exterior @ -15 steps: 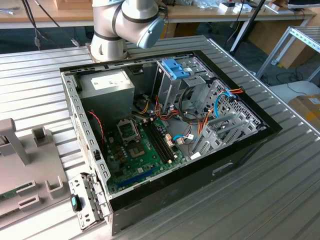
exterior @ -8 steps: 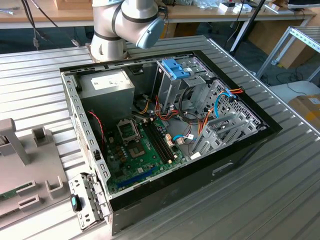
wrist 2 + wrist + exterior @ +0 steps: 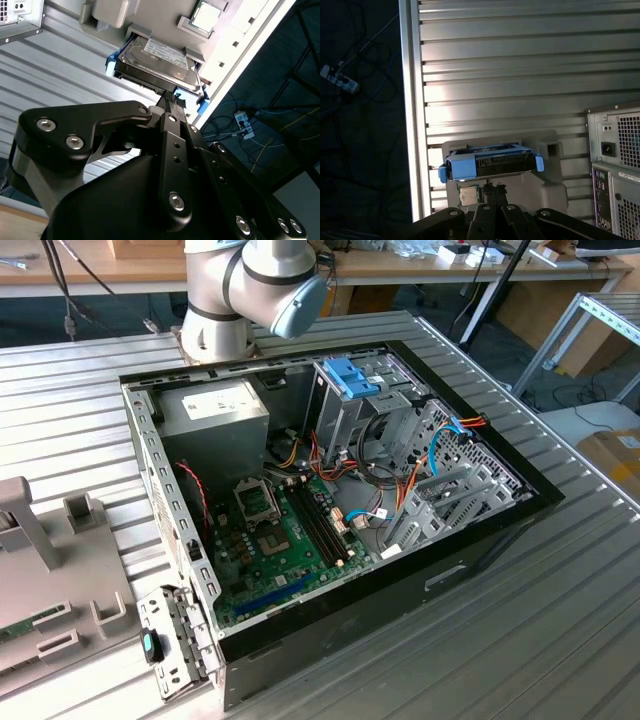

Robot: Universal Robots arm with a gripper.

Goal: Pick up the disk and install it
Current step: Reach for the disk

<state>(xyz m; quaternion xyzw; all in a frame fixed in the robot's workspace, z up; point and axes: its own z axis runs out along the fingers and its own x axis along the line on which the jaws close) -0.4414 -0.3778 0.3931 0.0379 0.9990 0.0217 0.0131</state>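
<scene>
The disk [image 3: 159,61] is a dark hard drive with a silver label in a light-blue carrier. It rests in a slot of a grey fixture [image 3: 165,20] on the ribbed metal table. In the first wrist view the disk [image 3: 490,164] shows end on, with its blue tabs at both sides. My gripper [image 3: 173,99] hangs just short of the disk's near edge, its two dark fingertips pressed together with nothing between them. The gripper [image 3: 493,189] lines up with the middle of the disk.
An open computer case [image 3: 520,502] lies on the table, with a metal drive cage topped by a blue bracket [image 3: 352,378]. The arm's base [image 3: 240,290] stands behind it. A grey fixture [image 3: 40,580] lies at the exterior view's left. The table edge [image 3: 410,110] runs beside the disk.
</scene>
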